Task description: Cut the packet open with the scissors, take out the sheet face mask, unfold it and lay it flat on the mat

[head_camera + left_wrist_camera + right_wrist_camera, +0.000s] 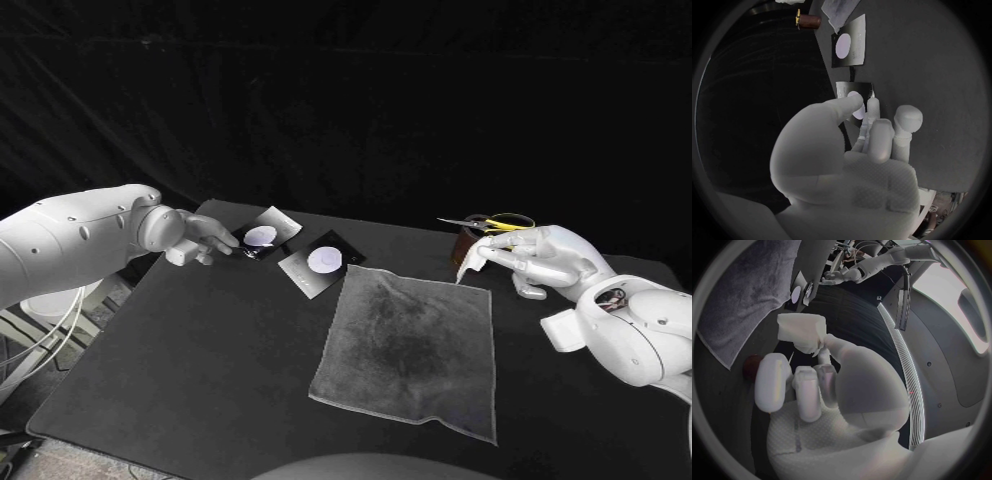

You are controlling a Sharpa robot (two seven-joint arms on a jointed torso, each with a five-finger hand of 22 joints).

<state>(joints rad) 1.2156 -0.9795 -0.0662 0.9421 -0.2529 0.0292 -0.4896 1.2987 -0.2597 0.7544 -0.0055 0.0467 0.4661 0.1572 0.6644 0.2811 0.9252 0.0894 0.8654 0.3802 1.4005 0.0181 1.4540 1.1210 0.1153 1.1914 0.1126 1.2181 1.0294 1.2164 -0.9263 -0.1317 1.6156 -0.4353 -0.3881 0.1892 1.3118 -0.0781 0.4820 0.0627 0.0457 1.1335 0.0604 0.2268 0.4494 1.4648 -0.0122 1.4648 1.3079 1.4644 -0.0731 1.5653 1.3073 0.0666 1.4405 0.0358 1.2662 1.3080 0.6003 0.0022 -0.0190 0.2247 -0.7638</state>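
Right hand [541, 262] is pinched on the folded sheet mask [470, 263], just off the mat's [411, 345] far right corner. Left hand [202, 240] sits at a packet [264, 236] off the mat's far left; grip cannot be told. Mask should be carried over the mat and opened slowly.

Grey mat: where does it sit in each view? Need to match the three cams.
Head view: grey mat mid-table, in front of the robot.
Left wrist view: a pale corner of it at the circle's rim, past the packet nearest it.
Right wrist view: wide grey cloth beside the right hand, which holds a folded white sheet.
Shared landmark: that packet by the mat's far corner.
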